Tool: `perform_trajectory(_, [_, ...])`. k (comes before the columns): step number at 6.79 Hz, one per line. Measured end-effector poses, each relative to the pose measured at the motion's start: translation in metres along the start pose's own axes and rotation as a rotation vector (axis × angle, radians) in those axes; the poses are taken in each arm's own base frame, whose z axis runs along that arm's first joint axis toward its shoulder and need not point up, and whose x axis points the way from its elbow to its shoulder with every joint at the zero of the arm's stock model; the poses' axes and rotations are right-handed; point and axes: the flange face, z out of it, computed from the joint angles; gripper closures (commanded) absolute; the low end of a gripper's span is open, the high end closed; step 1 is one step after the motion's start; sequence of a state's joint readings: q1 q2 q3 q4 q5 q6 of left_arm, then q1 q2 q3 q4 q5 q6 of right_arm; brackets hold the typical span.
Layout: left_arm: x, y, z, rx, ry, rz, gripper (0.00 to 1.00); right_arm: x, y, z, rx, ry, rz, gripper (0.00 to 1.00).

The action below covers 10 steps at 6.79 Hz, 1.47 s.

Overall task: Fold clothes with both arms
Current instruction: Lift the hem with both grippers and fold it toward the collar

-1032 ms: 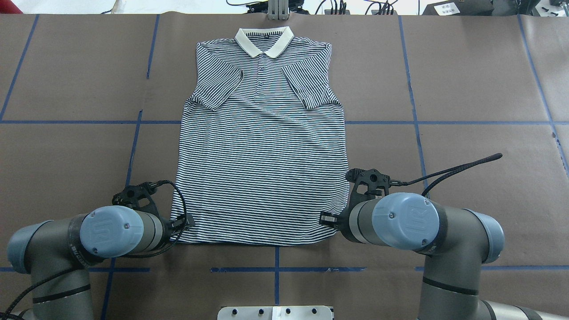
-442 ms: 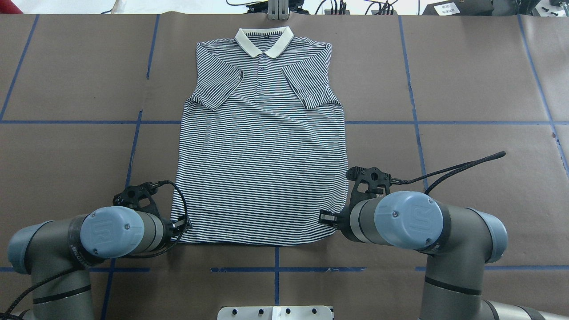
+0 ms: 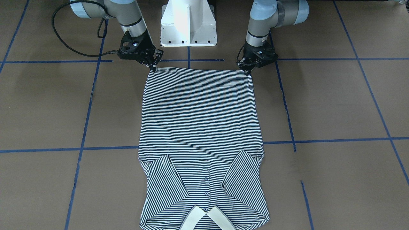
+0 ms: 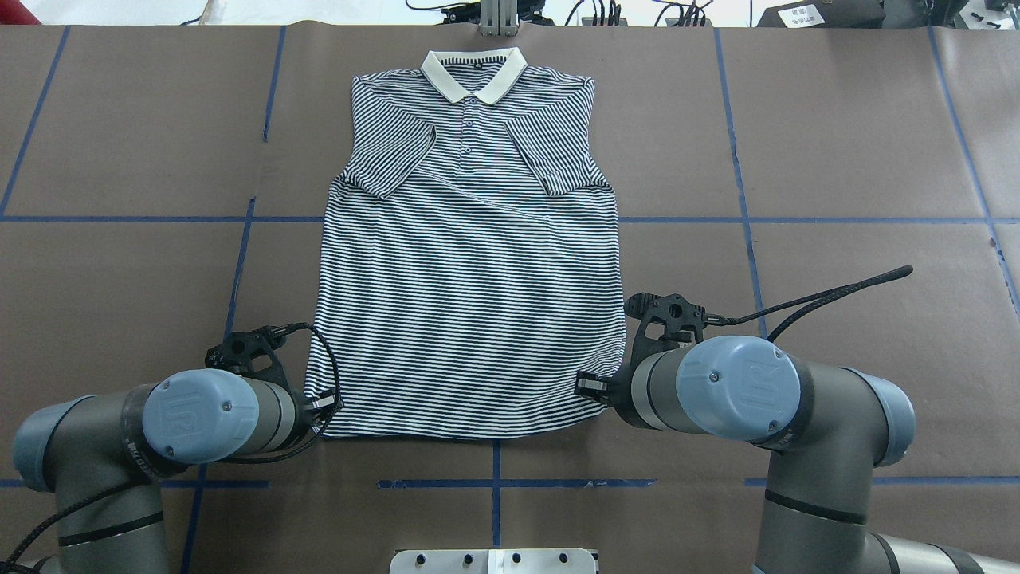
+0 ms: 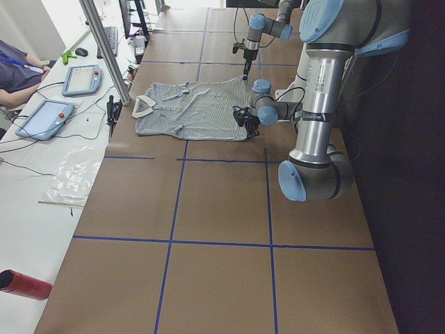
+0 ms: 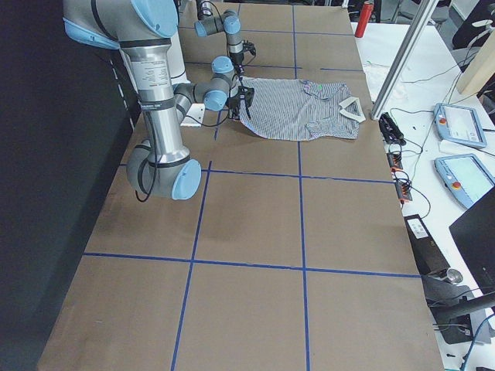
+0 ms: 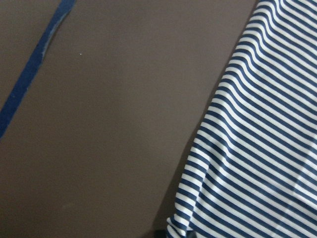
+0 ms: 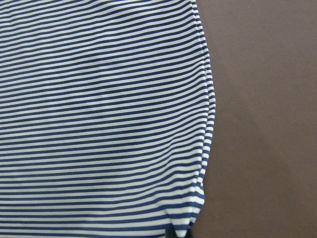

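The striped polo shirt (image 4: pixel 470 279) lies flat on the brown table, front up, with its cream collar (image 4: pixel 474 76) at the far side and both sleeves folded in over the chest. My left gripper (image 4: pixel 323 402) is shut on the near left hem corner. My right gripper (image 4: pixel 590 385) is shut on the near right hem corner, which is raised a little. In the front-facing view the shirt (image 3: pixel 201 127) runs from the left gripper (image 3: pixel 248 71) and right gripper (image 3: pixel 154 67) down to the collar. The wrist views show only striped cloth (image 7: pixel 262 148) (image 8: pixel 99 124) beside bare table.
Blue tape lines (image 4: pixel 494 482) grid the brown table. The white pedestal base (image 3: pixel 188 22) stands between the arms. An aluminium post (image 4: pixel 498 20) rises behind the collar. Tablets (image 5: pixel 42 118) and a red bottle (image 5: pixel 24 285) lie on the side bench.
The right gripper has moved slightly away from the robot, drawing its hem corner up with it. The left gripper has closed at its corner.
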State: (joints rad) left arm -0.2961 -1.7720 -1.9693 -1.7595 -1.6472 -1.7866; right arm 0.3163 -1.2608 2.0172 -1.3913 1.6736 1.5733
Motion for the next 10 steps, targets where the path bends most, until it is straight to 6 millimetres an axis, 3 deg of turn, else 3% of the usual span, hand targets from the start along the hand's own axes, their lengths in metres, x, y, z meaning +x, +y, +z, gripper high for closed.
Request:
perform_trajectory(1, [0.001, 0.001, -0.007, -0.003, 0.01, 0.002, 1.0, 0.001, 0.0, -0.001, -0.003, -0.001, 0.0, 1.0])
perform_trajectory(3, [0.004, 0.013, -0.043, -0.018, 0.024, 0.015, 1.0, 0.015, 0.002, -0.019, -0.037, -0.009, 0.0, 1.0])
perform_trajectory(5, [0.002, 0.063, -0.098, -0.092, 0.04, 0.069, 1.0, 0.046, 0.013, -0.057, -0.091, -0.024, -0.006, 1.0])
perform_trajectory(7, [0.001, 0.103, -0.14, -0.177, 0.093, 0.098, 1.0, 0.071, 0.035, -0.092, -0.19, -0.032, -0.024, 1.0])
perform_trajectory(8, [0.002, 0.109, -0.152, -0.196, 0.114, 0.101, 1.0, 0.074, 0.041, -0.098, -0.222, -0.036, -0.03, 1.0])
perform_trajectory(9, [0.004, 0.105, -0.158, -0.198, 0.126, 0.097, 1.0, 0.066, 0.034, -0.1, -0.217, -0.057, -0.042, 1.0])
perform_trajectory(10, [0.008, 0.09, -0.162, -0.18, 0.138, 0.089, 1.0, 0.051, 0.007, -0.101, -0.169, -0.091, -0.088, 1.0])
